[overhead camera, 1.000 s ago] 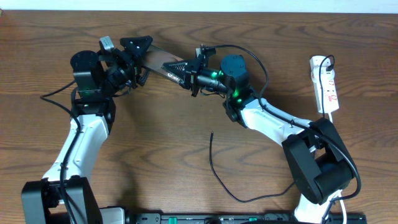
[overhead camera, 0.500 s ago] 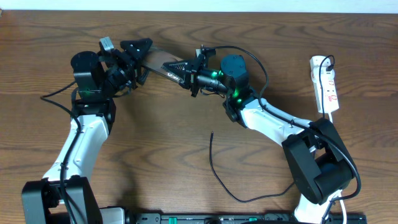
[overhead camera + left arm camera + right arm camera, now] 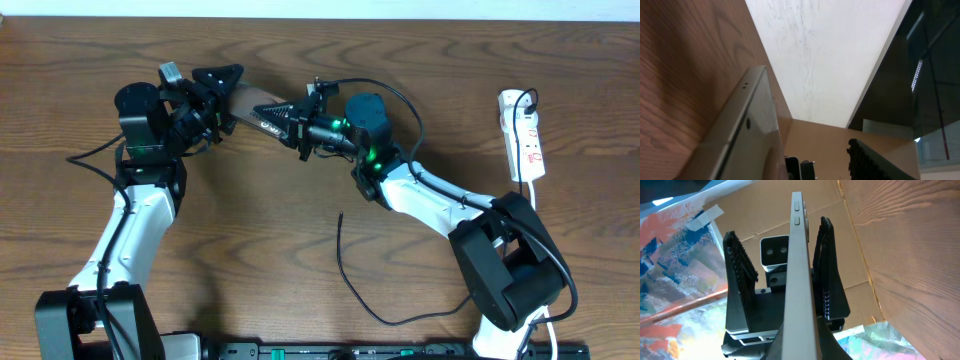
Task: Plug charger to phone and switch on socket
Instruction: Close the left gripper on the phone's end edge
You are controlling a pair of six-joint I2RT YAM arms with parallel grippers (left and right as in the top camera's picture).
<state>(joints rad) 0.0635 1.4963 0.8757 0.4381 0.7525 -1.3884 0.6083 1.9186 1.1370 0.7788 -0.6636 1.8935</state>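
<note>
Phone (image 3: 256, 106) in right hand (image 3: 297, 126)

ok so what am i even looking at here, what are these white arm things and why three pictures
Two robot arms sit at a wooden table, each ending in a two-finger gripper. The wide picture comes from a camera above; the other two from cameras on the wrists. The right gripper holds the phone by one end; the left gripper stands open around its other end. Both close-ups show it edge-on. On the table lie the charger, a thin black cable, and the socket, a white power strip.
</note>
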